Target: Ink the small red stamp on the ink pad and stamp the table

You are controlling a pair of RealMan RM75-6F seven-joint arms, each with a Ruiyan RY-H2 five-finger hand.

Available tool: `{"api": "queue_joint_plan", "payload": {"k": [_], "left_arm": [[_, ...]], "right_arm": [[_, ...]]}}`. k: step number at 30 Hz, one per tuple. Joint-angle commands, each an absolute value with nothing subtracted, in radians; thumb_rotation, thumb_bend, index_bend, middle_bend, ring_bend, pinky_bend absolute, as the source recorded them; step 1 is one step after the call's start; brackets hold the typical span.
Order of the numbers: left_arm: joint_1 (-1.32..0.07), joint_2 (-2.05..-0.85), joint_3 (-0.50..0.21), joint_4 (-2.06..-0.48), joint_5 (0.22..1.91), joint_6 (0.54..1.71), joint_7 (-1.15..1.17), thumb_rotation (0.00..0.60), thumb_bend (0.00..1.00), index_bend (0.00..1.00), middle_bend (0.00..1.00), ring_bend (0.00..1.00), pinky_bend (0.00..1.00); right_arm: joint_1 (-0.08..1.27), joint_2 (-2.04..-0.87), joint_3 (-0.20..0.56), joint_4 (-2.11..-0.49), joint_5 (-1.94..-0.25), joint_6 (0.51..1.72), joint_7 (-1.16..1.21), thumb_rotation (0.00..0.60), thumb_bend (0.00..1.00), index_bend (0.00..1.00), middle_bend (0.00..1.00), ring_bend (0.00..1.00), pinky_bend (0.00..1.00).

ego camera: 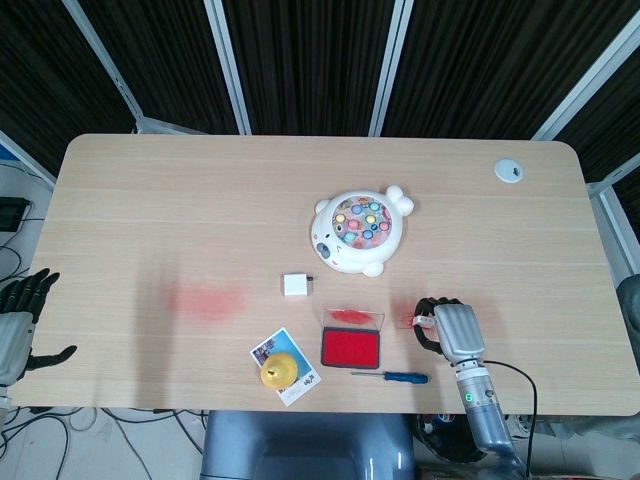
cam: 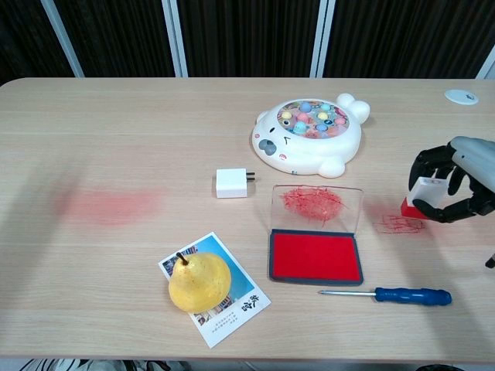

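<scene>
My right hand holds the small stamp, a white block with a red base, to the right of the ink pad. The stamp's red base sits at or just above the table, beside a red scribbled mark. The ink pad lies open near the front edge, its red cushion showing and its clear lid laid back with red smears on it. My left hand hangs off the table's left edge, fingers spread, holding nothing.
A blue-handled screwdriver lies in front of the pad. A yellow pear sits on a photo card. A white charger and a white animal-shaped toy are behind the pad. A red smear stains the table at left.
</scene>
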State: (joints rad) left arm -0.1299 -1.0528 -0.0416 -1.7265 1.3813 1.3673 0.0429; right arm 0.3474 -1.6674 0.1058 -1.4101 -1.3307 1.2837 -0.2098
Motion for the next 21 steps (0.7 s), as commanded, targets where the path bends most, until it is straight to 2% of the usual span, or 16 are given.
{"api": "queue_joint_plan", "payload": {"k": [1,21], "left_arm": [[-0.131,-1.052,-0.042,-1.727,1.380,1.365,0.041,0.600,0.00,0.00,0.00,0.00,0.00],[-0.137,-1.046,-0.042,-1.735,1.370,1.346,0.033,0.600,0.00,0.00,0.00,0.00,0.00]], "right_arm": [[0.359,-1.709,0.106,-1.353,-1.349,1.273,-0.186,0.600,0.60,0.80,0.63,0.47,0.47],[0.399,-1.803,0.152,-1.192,-1.309,1.207,-0.148,0.600,0.58,0.80,0.60,0.44,0.47]]}}
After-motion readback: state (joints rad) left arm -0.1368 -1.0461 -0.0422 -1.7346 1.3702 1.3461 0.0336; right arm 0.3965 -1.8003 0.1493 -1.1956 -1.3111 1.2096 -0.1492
